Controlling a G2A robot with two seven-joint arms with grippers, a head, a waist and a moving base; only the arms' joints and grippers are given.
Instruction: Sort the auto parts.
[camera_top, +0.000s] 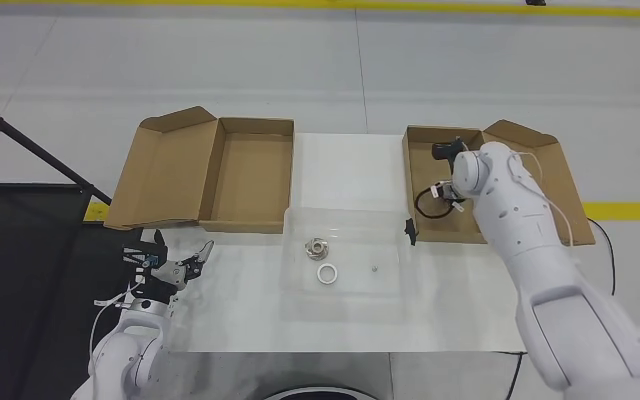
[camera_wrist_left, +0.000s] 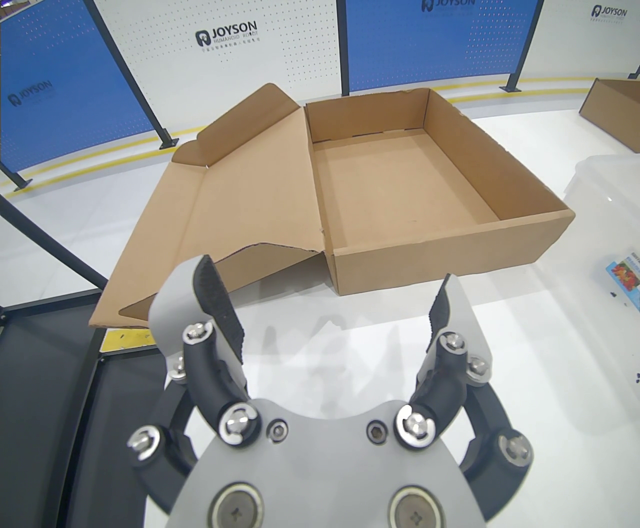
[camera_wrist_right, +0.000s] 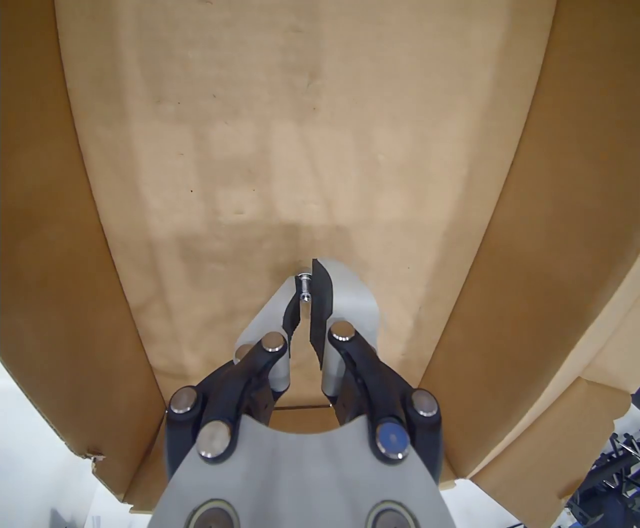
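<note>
Right wrist view: right gripper (camera_wrist_right: 307, 294) clamped on a small bolt (camera_wrist_right: 304, 287) inside the cardboard box (camera_wrist_right: 300, 125) right of the clear bin (camera_top: 350, 300); top view: left gripper (camera_wrist_left: 326, 274), spread wide, hovers left of it.

The left arm (camera_top: 128, 345) is sitting tucked in low on its own side, wrist pointing forward, and the left pincer (camera_wrist_left: 327, 280) is holding its two padded fingers (camera_wrist_left: 220, 300) spread wide with nothing between them. The right arm (camera_top: 520, 230) is stretching well forward (much farther out than the other), wrist tipping downward, and the right pincer (camera_wrist_right: 307, 280) is pinching a small metal bolt (camera_wrist_right: 304, 290) at its fingertips.
</note>
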